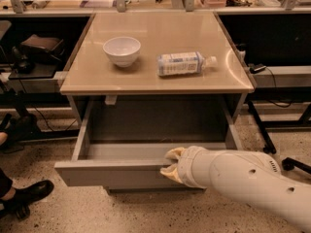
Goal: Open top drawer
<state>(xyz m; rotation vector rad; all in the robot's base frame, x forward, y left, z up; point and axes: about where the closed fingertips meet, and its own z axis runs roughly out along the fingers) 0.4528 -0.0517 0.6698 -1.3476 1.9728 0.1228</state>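
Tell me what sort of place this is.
Probably a robotics lab or workshop: cluttered workbenches flank the table, the floor is speckled, and a robot arm's claw sits at the front edge of the open top drawer.

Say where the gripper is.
In the camera view, the gripper is at the front panel of the open top drawer, right of centre, below the bottle.
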